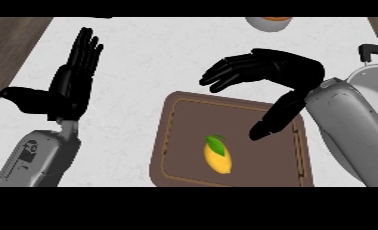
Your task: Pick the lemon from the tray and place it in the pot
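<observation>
The right hand (291, 71) is over the far edge of the brown tray (184, 124). It is opened wide: its fingers (221, 76) are spread and only slightly bent, pointing toward the robot's left, and its thumb (277, 116) reaches down over the tray's inner surface. Nothing is in its grasp and nothing lies between thumb and fingers. Whether the thumb tip touches the tray or is just above it cannot be told. The lemon (217, 156) lies on the tray, nearer the robot than this hand and a little to the left of the thumb tip. It is near the thumb but apart from it, with its green leaf (215, 144) turned toward the hand. The pot (367, 81) is on the outer side of the right hand, just past the wrist at the view's right edge. It is partly hidden by the grey forearm (343, 119), and a black handle (367, 51) shows above it. Beyond the hand, at the counter's far edge, a pale round vessel (269, 23) with something orange in it is cut off by the view. The left hand (66, 91) rests flat and open well to the left of the tray over the white counter (148, 59), fingers up, thumb out to the side, holding nothing.
</observation>
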`<state>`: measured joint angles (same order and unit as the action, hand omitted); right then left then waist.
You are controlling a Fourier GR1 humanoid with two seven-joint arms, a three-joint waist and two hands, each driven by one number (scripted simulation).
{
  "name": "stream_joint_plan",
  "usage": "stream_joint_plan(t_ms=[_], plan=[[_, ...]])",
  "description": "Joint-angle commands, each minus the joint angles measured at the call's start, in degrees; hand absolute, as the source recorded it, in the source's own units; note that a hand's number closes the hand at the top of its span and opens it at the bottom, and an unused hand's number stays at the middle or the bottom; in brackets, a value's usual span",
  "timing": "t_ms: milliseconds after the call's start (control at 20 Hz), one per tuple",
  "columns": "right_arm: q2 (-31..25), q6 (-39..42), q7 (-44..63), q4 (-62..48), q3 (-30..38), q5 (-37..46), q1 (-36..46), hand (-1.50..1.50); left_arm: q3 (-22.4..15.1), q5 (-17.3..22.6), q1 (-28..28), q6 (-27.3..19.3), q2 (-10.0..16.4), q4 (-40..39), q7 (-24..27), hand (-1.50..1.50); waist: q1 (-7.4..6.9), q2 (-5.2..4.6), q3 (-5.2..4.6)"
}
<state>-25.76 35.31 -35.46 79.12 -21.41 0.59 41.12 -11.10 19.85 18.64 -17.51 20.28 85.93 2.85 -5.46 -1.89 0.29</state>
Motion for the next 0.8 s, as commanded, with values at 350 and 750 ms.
stream_joint_plan(t_ms=[350,750], plan=[[-6.1,-4.1,-20.0,-5.4,-17.7,21.2,9.3,-1.50,1.1,-0.1,0.1,0.6,-0.2,-2.1,0.2,0.00,2.15,0.84,-0.26],[-5.5,-8.9,-21.9,-11.3,-24.6,27.2,11.0,-1.50,3.7,-0.8,-1.0,1.3,0.5,-2.3,0.6,0.00,4.29,1.50,-0.29]])
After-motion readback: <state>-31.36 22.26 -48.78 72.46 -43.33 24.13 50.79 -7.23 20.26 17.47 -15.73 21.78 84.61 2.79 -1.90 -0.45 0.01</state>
